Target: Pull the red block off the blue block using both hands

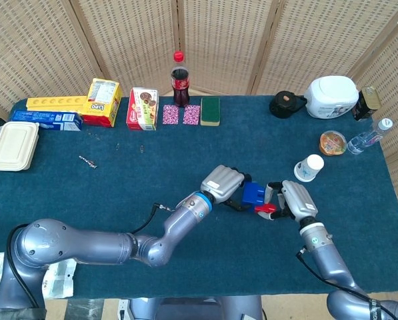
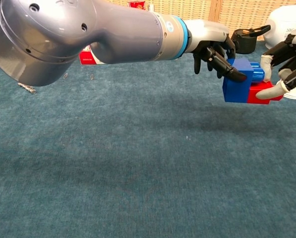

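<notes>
A blue block hangs above the teal cloth with a red block still joined to its right side. My left hand grips the blue block from the left, dark fingers over its top. My right hand has closed around the red block, a white fingertip across its near side and other fingers over it. Only the right part of the red block is partly hidden by that hand.
A paper cup stands just behind the right hand. Along the back are a cola bottle, snack boxes, a green sponge, a white container and a water bottle. A small screw lies at the left.
</notes>
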